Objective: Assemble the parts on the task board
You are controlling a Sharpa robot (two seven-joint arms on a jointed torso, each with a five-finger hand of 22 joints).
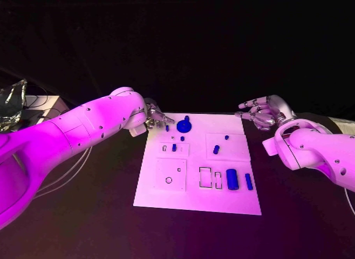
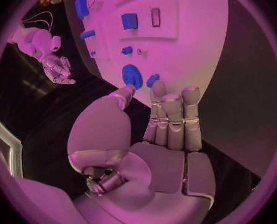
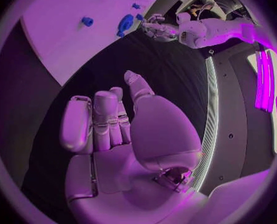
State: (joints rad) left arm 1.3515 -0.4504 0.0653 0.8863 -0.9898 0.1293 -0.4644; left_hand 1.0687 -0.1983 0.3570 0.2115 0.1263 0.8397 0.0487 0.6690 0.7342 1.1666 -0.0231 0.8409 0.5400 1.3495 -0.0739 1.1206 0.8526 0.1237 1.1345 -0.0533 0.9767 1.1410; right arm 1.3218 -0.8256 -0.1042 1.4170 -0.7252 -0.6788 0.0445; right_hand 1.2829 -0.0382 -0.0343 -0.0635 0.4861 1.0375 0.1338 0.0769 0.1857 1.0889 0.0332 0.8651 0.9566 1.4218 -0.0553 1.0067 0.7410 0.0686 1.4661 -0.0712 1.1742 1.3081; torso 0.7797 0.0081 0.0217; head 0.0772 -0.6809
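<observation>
The white task board (image 1: 224, 202) lies in the middle of the black table. On it are a round blue part (image 1: 184, 127) near the far edge, several small blue pegs such as one (image 1: 216, 149) in the middle, and two blue cylinders (image 1: 232, 179) on the near right. My left hand (image 1: 152, 116) hovers at the board's far left corner, fingers stretched out and holding nothing; in its wrist view the left hand (image 2: 166, 119) points at the small blue peg beside the round blue part (image 2: 131, 75). My right hand (image 1: 259, 112) floats off the far right corner, empty, with the fingers (image 3: 104, 119) spread.
The board has rectangular recesses (image 1: 205, 177) beside the cylinders and a square plate with a hole (image 1: 170, 175) at the near left. A crumpled silvery object (image 1: 8, 102) and cables (image 1: 39, 101) sit at the far left beyond the table.
</observation>
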